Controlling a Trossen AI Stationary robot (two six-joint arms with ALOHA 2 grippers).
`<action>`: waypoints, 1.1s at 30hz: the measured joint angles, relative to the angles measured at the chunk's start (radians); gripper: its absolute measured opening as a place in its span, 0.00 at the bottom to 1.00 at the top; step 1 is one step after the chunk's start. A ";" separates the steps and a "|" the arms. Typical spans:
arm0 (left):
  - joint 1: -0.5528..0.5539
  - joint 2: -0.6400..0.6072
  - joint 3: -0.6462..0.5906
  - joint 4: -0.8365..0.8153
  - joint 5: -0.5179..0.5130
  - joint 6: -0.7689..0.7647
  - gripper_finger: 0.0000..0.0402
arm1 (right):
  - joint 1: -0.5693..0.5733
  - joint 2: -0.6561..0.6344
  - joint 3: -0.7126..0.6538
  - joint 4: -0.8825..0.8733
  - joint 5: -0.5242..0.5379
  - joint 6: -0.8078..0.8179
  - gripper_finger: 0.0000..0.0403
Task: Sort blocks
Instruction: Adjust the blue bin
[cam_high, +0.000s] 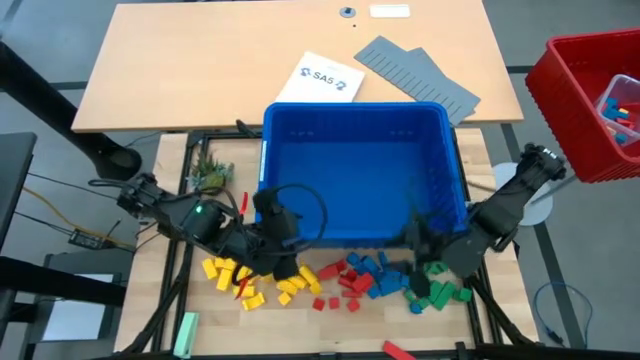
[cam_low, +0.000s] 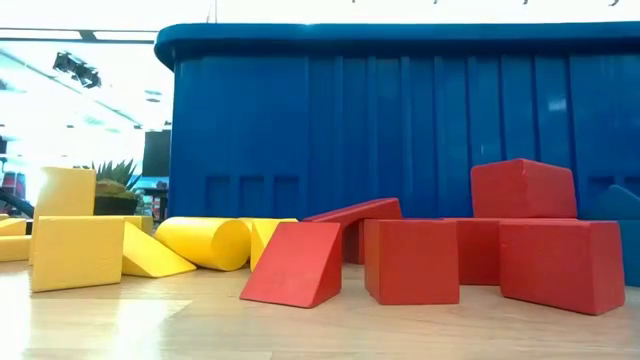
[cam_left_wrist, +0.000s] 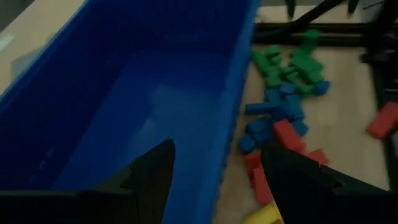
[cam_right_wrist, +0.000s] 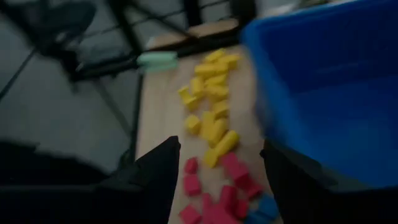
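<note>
Blocks (cam_high: 340, 283): small matte bricks, wedges and at least one cylinder, loose on the pale wooden worktop in a band along its near edge, just outside the bin's near wall. Grouped by colour: yellow (cam_high: 235, 277) toward the near left corner, red (cam_high: 345, 280) in the middle, blue (cam_high: 385, 275) next, green (cam_high: 435, 293) toward the near right corner. One red piece (cam_high: 398, 349) lies apart at the very near edge.

Pale green bar (cam_high: 186, 332): longer than a brick, at the near left corner.

Left gripper (cam_high: 283, 262): over the yellow group beside the bin's near left corner; fingers spread apart, nothing between them.

Right gripper (cam_high: 424, 250): over the blue and green groups at the bin's near right corner; fingers parted, nothing held.

Blue bin (cam_high: 352, 113): deep rectangular plastic tub with ribbed walls and a rolled rim, in the middle of the worktop; its interior shows no blocks.

Red basket (cam_high: 570, 90): perforated plastic, off the far right corner, holding a few small coloured pieces.

Grey ridged panels (cam_high: 418, 77): flat, on the tan table beyond the bin.
</note>
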 joint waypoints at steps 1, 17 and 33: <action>0.011 -0.005 0.000 -0.023 -0.004 -0.022 0.62 | 0.000 -0.019 0.000 -0.017 0.029 0.013 0.54; 0.270 -0.173 -0.084 -0.396 -0.213 -0.320 0.62 | -0.408 -0.261 0.000 -0.719 0.407 0.301 0.47; 0.705 -0.411 -0.584 0.192 0.200 -0.139 0.62 | -1.142 -0.306 0.000 -0.901 0.092 -0.030 0.47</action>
